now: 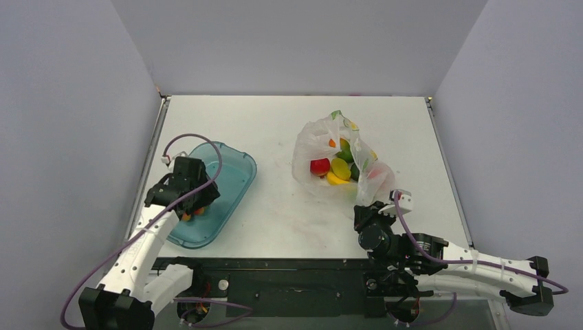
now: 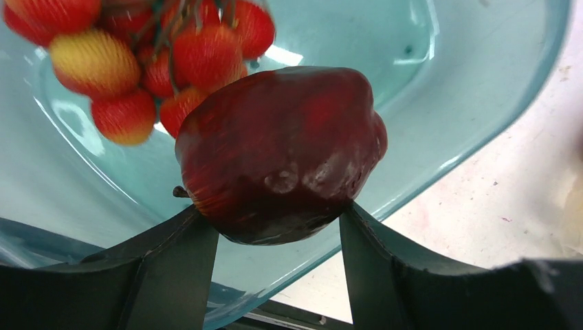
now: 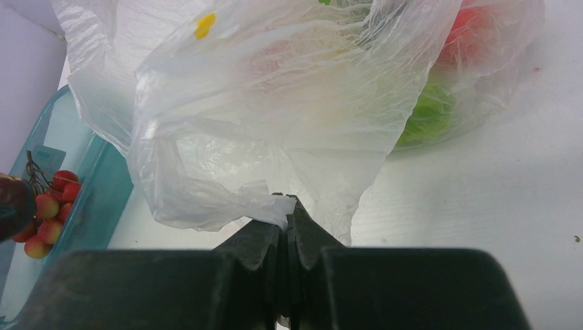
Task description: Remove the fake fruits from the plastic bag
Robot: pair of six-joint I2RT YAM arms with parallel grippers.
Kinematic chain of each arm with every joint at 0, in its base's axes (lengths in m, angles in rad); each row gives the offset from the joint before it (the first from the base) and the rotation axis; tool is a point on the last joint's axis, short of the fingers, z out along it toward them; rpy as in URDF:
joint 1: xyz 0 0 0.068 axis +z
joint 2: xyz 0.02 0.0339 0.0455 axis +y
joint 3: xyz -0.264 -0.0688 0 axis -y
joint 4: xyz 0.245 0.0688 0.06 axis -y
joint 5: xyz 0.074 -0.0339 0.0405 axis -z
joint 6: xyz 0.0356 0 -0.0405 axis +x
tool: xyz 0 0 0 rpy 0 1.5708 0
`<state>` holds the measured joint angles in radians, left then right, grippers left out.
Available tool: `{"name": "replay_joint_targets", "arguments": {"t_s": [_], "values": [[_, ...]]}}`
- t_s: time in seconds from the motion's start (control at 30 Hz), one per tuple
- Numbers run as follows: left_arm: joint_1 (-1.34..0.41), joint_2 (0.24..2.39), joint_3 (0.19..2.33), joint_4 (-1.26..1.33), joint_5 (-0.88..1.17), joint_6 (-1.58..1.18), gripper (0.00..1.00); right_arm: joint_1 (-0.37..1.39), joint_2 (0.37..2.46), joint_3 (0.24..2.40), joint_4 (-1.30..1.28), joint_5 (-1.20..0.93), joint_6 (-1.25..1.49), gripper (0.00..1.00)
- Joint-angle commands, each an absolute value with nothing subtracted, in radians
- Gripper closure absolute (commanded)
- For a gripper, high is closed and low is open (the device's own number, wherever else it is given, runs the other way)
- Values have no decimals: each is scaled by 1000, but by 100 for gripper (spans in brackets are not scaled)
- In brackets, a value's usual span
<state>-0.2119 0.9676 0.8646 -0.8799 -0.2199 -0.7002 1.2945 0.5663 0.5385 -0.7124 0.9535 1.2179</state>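
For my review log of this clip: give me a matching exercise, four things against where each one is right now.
1. dark red fruit
2. plastic bag
3. berry cluster
4. red apple

A. inside the plastic bag
B. in the teal tray
C. pinched by the right end effector
D. gripped by the left end effector

Pairs: 1-D, 2-C, 3-B, 4-A
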Motion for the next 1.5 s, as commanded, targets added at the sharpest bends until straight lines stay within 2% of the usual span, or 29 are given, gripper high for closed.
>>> {"name": "replay_joint_targets", "arguments": {"t_s": [0.0, 0.33, 0.47, 0.5, 0.67, 0.8, 0.87, 1.03, 1.2, 1.47], "values": [[-203, 876, 719, -802, -207, -917, 100, 1286, 587, 565, -715, 996, 1212, 100], [-202, 751, 574, -839, -346, -1063, 99, 1276, 579, 561, -715, 991, 1207, 100], [-202, 692, 568, -847, -352, -1062, 77, 1274, 577, 563, -715, 994, 1206, 100], [-203, 683, 568, -849, -349, -1060, 67, 1274, 578, 563, -715, 994, 1205, 100], [-202, 625, 601, -896, -349, -1059, 35, 1273, 589, 568, -715, 993, 1206, 100], [-202, 618, 632, -941, -345, -1076, 23, 1272, 595, 570, -714, 991, 1204, 100], [-201, 618, 647, -960, -338, -1097, 20, 1272, 594, 571, -714, 991, 1204, 100], [-202, 583, 678, -899, -285, -1049, 21, 1273, 589, 567, -713, 989, 1204, 100], [-202, 557, 679, -647, -33, -923, 25, 1273, 585, 567, -713, 990, 1204, 100], [-235, 631, 585, -188, 371, -1049, 30, 1273, 586, 568, -711, 989, 1204, 100]]}}
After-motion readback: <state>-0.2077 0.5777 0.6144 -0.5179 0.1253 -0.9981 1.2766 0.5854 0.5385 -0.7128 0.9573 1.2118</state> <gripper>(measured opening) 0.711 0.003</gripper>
